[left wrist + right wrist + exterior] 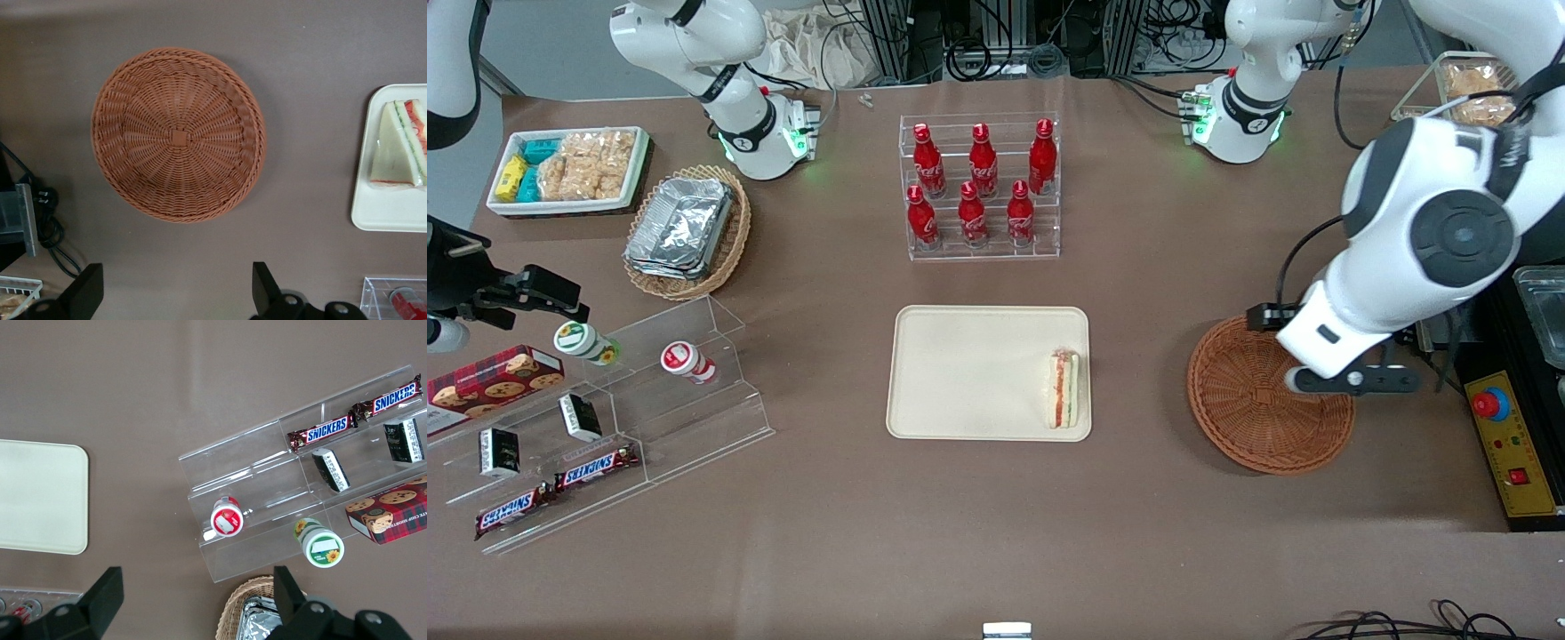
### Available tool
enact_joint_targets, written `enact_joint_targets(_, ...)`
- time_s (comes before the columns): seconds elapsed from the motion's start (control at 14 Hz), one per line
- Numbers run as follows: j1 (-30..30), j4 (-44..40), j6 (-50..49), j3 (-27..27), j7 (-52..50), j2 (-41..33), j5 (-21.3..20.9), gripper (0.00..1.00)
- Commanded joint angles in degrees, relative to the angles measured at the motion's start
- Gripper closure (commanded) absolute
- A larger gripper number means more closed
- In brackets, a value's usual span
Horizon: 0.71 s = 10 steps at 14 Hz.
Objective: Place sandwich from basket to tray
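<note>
Sandwich (1064, 389) is lying on the tray (960, 373), at the edge nearest the working arm's end of the table, filling stripe facing up. Nothing is sitting in the basket (179, 133) now, so the job is looking done. The gripper (177, 293) is hanging above the basket with its fingers spread wide and holding nothing. That wedge is looking light and soft (white bread in clear wrap, easily squashed and probably a bit slippery), so I am guessing any regrasp should pinch gently across the flat bread faces, near the middle.
</note>
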<state>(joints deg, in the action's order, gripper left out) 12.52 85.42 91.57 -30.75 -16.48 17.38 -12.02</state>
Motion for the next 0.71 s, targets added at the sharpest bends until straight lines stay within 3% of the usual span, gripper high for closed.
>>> enact_joint_targets(0.0,1.19,3.87,1.68,-0.27,1.63,-2.88,1.3,0.0)
enact_joint_targets(0.5,1.37,5.36,3.7,0.16,1.8,-3.14,1.12,0.0)
enact_joint_targets(0.64,0.15,7.82,5.89,3.92,4.25,-5.77,1.56,0.0)
